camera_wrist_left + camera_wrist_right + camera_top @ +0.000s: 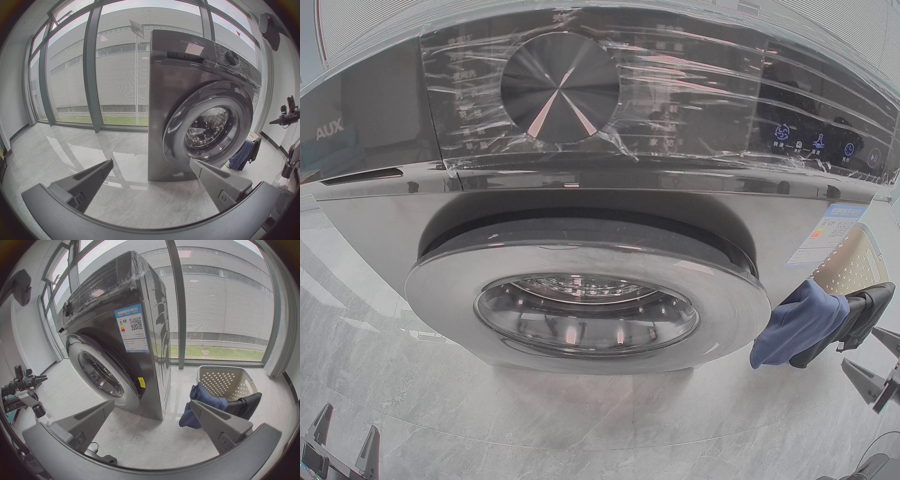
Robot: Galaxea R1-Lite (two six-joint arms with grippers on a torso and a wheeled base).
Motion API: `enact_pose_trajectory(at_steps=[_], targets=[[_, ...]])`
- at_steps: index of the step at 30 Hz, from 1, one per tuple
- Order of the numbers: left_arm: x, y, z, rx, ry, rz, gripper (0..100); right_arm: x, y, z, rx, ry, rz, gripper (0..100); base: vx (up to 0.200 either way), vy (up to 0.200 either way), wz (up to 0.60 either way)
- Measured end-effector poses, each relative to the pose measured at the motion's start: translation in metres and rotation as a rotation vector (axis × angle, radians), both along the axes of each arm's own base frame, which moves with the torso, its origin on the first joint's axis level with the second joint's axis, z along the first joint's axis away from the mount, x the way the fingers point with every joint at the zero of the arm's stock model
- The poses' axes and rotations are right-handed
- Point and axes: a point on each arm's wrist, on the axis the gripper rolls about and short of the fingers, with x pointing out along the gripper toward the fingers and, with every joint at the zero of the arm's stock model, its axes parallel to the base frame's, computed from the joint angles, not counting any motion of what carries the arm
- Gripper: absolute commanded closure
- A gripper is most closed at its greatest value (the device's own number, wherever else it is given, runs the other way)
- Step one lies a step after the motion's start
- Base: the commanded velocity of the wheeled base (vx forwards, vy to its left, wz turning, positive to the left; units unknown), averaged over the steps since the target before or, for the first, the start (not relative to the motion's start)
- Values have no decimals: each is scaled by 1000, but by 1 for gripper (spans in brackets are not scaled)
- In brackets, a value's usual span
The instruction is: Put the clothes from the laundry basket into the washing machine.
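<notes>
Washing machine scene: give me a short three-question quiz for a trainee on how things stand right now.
1. True or false: the washing machine door stands open.
2. Pick one. The blue garment is: A) inside the drum; B) draped over the rim of the laundry basket; C) lying on top of the machine.
3. Short answer: is each of the left hand and the right hand open or shut, and what does each hold?

Key
1. False: the door is shut.
2. B.
3. Both are open and hold nothing.
</notes>
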Motion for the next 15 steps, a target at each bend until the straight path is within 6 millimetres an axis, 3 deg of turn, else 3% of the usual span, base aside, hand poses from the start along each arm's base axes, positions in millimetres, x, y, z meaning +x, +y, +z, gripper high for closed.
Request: enact_pose_trajectory(at_steps=[6, 15], targets=[[0, 0, 0, 0, 0, 0, 0, 36, 17, 2, 43, 71, 61, 0, 0, 0, 0], [0, 0, 0, 0, 0, 0, 0, 70, 62, 3, 96, 164, 113, 0, 0, 0, 0]])
